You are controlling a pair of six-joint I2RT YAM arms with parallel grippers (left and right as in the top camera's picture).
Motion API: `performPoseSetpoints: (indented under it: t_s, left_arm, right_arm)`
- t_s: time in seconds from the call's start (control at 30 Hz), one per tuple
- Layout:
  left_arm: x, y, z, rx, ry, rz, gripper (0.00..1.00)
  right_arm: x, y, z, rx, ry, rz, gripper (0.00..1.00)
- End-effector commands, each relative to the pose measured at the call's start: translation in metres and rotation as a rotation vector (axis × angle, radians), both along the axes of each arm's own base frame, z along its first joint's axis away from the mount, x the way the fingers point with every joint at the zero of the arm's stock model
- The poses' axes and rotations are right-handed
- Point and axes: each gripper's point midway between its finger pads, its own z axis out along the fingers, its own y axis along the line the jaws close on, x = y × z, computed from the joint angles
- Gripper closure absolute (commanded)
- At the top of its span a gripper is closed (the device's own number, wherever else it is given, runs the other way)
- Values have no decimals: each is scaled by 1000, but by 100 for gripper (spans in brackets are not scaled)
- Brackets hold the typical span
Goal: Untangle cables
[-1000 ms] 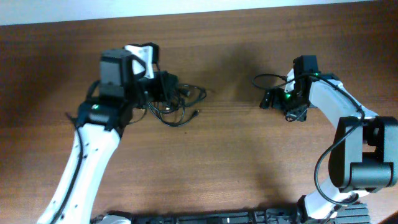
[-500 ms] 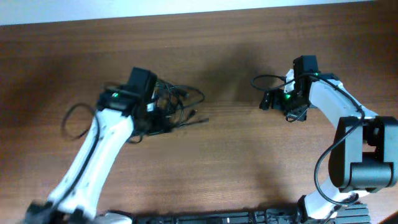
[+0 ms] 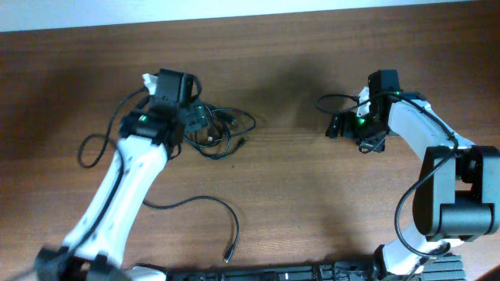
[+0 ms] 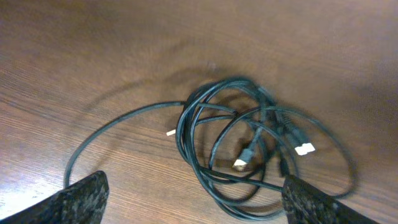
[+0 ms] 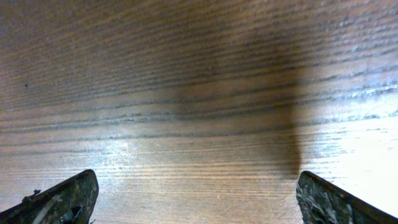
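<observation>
Left gripper (image 4: pixel 200 200) jaws apart over tangled coil of thin black cables (image 4: pixel 249 149) on brown wooden table (image 3: pixel 328 203) | we now see one loose thin black cable (image 3: pixel 205 201) lying well apart | right gripper (image 5: pixel 194 199) wide apart, unmoved

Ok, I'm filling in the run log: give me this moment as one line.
left gripper: open over cable tangle | loose cable: lying apart from tangle | right gripper: open, empty
</observation>
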Motion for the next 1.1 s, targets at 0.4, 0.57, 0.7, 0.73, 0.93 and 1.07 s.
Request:
performPoseSetpoints:
  t_s: [0.4, 0.57, 0.7, 0.73, 0.93, 1.07]
  left_arm:
    - [9, -12, -156, -179, 385, -19, 47]
    - [13, -28, -149, -243, 379, -96, 100]
    - [31, -67, -62, -356, 171, -409, 100]
    - [28, -78, -38, -390, 117, -499, 100]
    - [-2, -110, 26, -475, -35, -845, 100]
    - [-11, -119, 29, -535, -23, -873, 100]
  right_arm:
    - [0, 2, -1, 7, -3, 14, 1]
    - [-3, 3, 8, 11, -6, 15, 4]
    - [1, 46, 79, 240, -222, 192, 5]
    - [-2, 64, 104, 347, -300, 263, 4]
    - [-19, 131, 162, 614, -500, 551, 1]
    - [-6, 162, 174, 600, -608, 641, 13]
